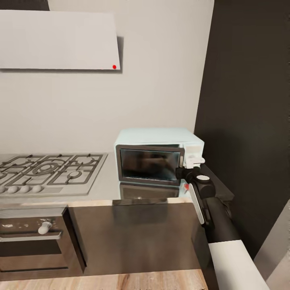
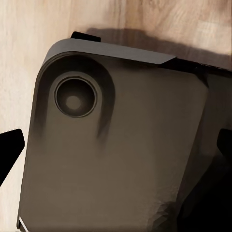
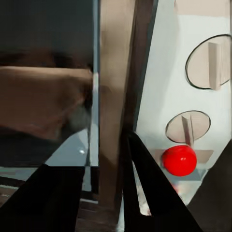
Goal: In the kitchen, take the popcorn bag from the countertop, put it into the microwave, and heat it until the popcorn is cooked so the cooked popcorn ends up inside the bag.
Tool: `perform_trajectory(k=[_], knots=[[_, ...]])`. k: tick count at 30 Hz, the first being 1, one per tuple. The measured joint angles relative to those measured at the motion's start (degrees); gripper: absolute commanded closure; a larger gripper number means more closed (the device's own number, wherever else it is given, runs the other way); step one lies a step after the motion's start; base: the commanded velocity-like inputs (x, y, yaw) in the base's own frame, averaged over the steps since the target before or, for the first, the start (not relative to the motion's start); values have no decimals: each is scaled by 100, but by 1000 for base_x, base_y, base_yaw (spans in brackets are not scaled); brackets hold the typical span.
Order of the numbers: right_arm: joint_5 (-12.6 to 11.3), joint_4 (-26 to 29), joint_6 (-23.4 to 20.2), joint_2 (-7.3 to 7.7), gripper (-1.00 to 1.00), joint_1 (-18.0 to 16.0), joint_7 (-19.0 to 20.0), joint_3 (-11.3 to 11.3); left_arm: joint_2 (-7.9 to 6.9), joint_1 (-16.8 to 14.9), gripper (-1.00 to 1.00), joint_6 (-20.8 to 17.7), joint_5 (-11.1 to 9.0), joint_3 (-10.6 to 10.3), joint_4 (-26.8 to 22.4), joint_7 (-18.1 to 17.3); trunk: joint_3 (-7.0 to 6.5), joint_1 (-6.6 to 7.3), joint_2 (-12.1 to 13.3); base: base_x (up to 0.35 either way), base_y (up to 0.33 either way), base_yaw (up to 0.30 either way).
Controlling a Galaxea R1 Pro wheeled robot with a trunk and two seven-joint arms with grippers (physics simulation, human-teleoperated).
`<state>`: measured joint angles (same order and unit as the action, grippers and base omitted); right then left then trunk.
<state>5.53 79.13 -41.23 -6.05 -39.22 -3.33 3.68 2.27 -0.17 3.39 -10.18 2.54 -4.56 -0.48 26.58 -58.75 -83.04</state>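
Observation:
The pale-blue microwave [image 1: 159,141] stands on the grey countertop [image 1: 106,183] against the wall, its dark glass door [image 1: 150,164] slightly ajar. My right gripper [image 1: 194,162] is at the right edge of the microwave's door. In the right wrist view the dark fingers [image 3: 140,179] lie apart, one on each side of the door's edge, tips close to a red round button [image 3: 179,160] below two round knobs [image 3: 188,126]. Behind the glass a blurred tan-brown shape [image 3: 43,101] looks like the popcorn bag. My left gripper [image 2: 118,145] is open, hanging over the robot's dark base [image 2: 121,159].
A gas hob [image 1: 48,171] lies left of the microwave, with a built-in oven [image 1: 36,241] below it and a white hood [image 1: 60,40] above. A tall dark cabinet [image 1: 249,100] stands right beside the microwave. Light wood floor [image 2: 145,19] lies below.

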Motion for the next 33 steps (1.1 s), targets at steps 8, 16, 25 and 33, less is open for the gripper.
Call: perform_trajectory(k=[8, 16, 25, 33], knots=[[-91, 0, 5, 2, 100, 2, 9, 56, 0, 0, -100, 0, 0, 0, 1, 0, 0, 0, 0, -143, 0, 0], [-104, -2, 4, 4, 100, 1, 18, 167, 0, -1, -100, 0, 0, 1, 0, 0, 1, 0, 1, -136, 0, 0], [-111, -2, 3, 6, 100, 3, 19, 202, 0, 0, -100, 0, -7, 3, 0, 0, 1, 2, 0, -23, 0, 0], [-131, 0, -6, 6, 100, 2, 23, 192, 0, 0, -100, 0, 0, 0, 1, 0, 0, 2, 0, 0, 0, 0]])
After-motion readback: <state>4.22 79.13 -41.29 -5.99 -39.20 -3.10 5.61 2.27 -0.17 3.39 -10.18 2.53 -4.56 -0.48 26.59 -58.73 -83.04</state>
